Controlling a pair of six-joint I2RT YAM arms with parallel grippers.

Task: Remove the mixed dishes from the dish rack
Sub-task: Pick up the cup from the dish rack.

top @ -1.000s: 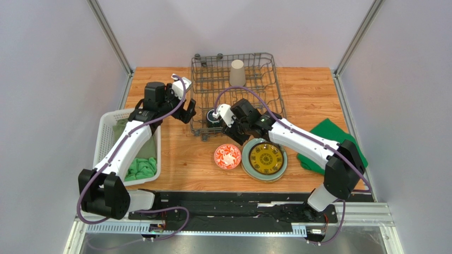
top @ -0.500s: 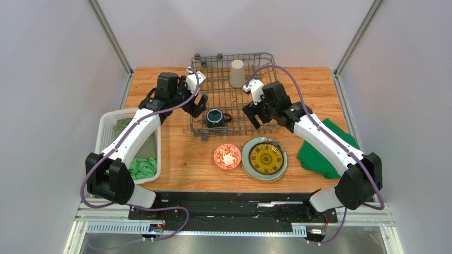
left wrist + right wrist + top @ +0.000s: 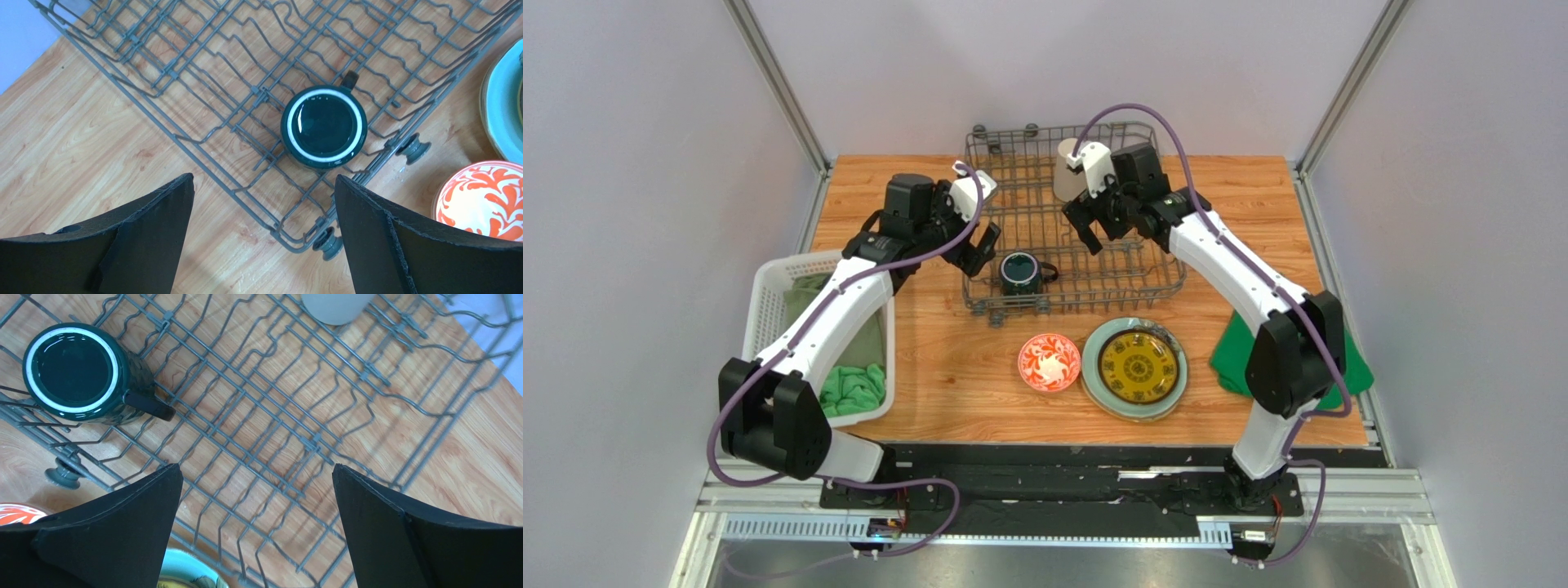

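From the overhead camera I see the dish rack (image 3: 1167, 262) at the far middle of the table (image 3: 928, 355). The dark teal mug (image 3: 1020, 272) stands upside down in the rack's near-left corner. The beige tumbler (image 3: 1064, 179) stands mouth-down near the far side. The left gripper (image 3: 979, 251) hangs at the rack's left edge, just beside the mug, with its jaws spread and nothing in them. The right gripper (image 3: 1085, 234) is over the rack just beside the tumbler, also released and empty. In front of the rack, on the table, the red-and-white bowl (image 3: 1049, 363) sits just left of the yellow patterned plate (image 3: 1138, 366). That plate lies on the pale green plate (image 3: 1095, 381). A white basket (image 3: 768, 306) holding a green cloth (image 3: 852, 390) is at the left, and another green cloth (image 3: 1234, 357) is at the right.

On the left wrist camera, my left gripper (image 3: 264, 180) is wide open above the rack's corner wires (image 3: 270, 95). The mug (image 3: 323, 127) shows bottom-up inside the rim, and the fingers do not touch it. The bowl (image 3: 485, 196) and the green plate's edge (image 3: 500, 104) show at the right.

On the right wrist camera, my right gripper (image 3: 258, 468) gapes over the rack floor (image 3: 316, 441), gripping nothing. The mug (image 3: 77, 372) is at the upper left and the tumbler (image 3: 334, 305) is at the top edge.
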